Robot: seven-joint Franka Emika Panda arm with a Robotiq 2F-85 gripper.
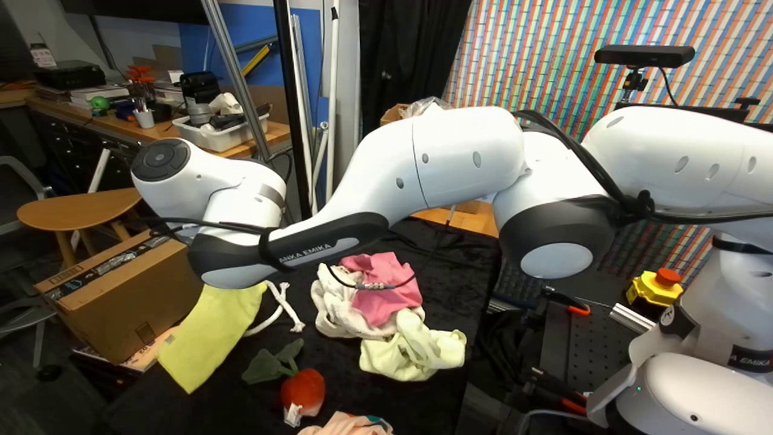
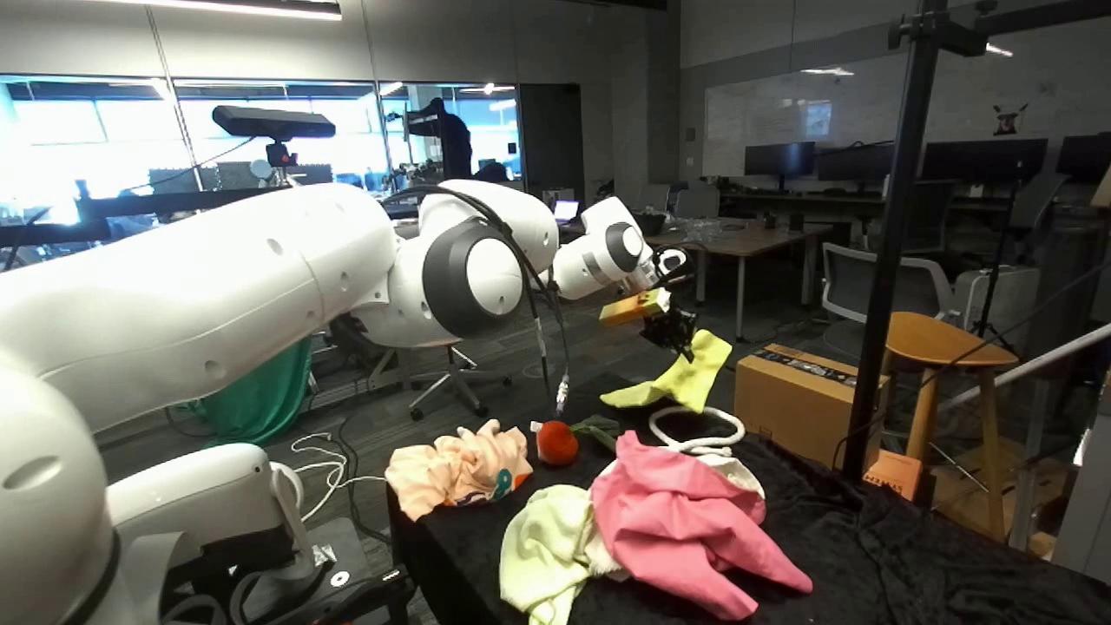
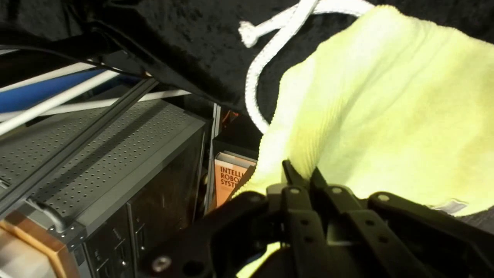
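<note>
Pinched between the two narrowed tips of my tool (image 3: 302,172), a fold of yellow cloth (image 3: 405,116) hangs at the far end of the black-draped surface (image 1: 453,272), near a cardboard box (image 1: 133,302) and just beside a white rope (image 3: 252,81); from my remote seat I cannot tell whether its lower edge touches down. The cloth looks to me like towelling: light, soft, limp and hard to damage, with enough nap that I expect it not to slip from a firm pinch. I judge a raised fold or a corner the best place to take hold, since a flat middle would give the tips little to catch. By my count five cloths show: one yellow, one pink (image 1: 389,293) lying on one white (image 1: 338,311), one pale green (image 1: 389,357) against that pile, and one peach (image 2: 456,469) apart from it, though the white heap may be more than one piece. With them I count one red stuffed toy (image 1: 304,386) with green leaves, one rope and one box.
</note>
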